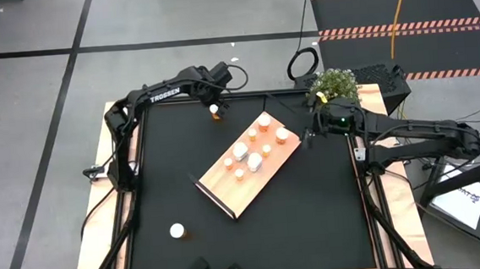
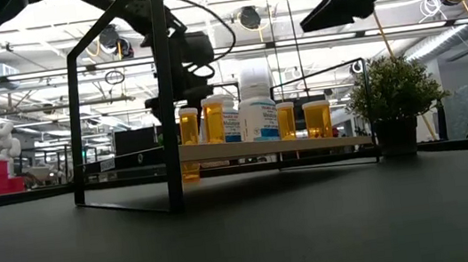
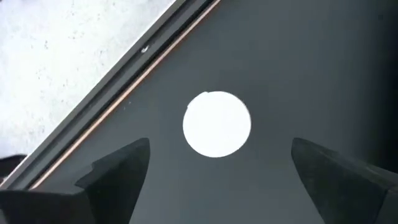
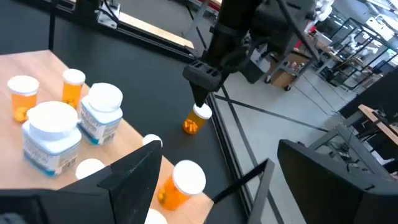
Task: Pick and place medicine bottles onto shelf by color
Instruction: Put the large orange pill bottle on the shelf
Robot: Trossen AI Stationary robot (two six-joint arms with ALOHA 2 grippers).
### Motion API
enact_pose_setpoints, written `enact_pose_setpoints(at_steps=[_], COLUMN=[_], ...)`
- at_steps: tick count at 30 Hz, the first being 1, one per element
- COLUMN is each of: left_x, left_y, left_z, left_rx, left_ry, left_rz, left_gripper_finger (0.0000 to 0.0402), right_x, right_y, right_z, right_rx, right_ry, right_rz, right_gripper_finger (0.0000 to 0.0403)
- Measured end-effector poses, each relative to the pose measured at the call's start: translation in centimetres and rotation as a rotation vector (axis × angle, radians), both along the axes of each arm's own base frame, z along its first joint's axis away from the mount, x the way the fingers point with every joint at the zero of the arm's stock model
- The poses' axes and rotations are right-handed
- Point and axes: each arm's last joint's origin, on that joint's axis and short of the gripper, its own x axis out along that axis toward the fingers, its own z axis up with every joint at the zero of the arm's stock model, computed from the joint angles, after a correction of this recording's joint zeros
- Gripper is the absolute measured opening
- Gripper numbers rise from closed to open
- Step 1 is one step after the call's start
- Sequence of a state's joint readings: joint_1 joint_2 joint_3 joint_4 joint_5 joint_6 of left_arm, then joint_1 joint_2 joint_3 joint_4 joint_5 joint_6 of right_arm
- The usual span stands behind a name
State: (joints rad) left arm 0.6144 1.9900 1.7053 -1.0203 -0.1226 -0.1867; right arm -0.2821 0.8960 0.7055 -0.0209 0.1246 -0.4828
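Left wrist view: left hand [image 3: 217,165] spread wide, straddling orange bottle [image 1: 215,112] on worktop [image 1: 314,222] beside shelf [image 1: 227,195]. Drop straight, centre cap [image 3: 217,123], grip below it. Right hand [image 1: 307,136] open, waiting at shelf's far corner.

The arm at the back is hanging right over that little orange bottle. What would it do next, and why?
Probably lower straight down and close: the left gripper is open, its fingers either side of the bottle's white cap, and that orange bottle stands on the black mat, off the shelf.
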Motion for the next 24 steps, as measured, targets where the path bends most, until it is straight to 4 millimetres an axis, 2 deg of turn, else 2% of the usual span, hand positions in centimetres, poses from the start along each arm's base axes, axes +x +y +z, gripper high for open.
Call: enact_pose_setpoints(at_steps=[8, 14, 21, 24], left_x=[-0.4, -0.2, 0.6, 0.7], left_y=[0.8, 0.9, 1.2, 1.2], left_z=[-0.5, -0.6, -3.4, -3.5], left_rx=[0.003, 0.008, 0.006, 0.030], left_ry=[-0.016, -0.027, 0.062, 0.072], left_rz=[0.010, -0.013, -0.016, -0.008], left_gripper_finger=[0.0390, 0.0390, 0.0390, 0.0390], right_x=[1.6, 1.8, 1.8, 1.8], right_y=[-0.5, -0.5, -0.5, -0.5], right_z=[-1.2, -1.4, -1.4, -1.4], right_rx=[0.005, 0.003, 0.003, -0.001], right_ry=[0.036, 0.050, 0.049, 0.052], right_rz=[0.001, 0.004, 0.004, 0.005], right_gripper_finger=[0.0313, 0.0313, 0.0313, 0.0313])
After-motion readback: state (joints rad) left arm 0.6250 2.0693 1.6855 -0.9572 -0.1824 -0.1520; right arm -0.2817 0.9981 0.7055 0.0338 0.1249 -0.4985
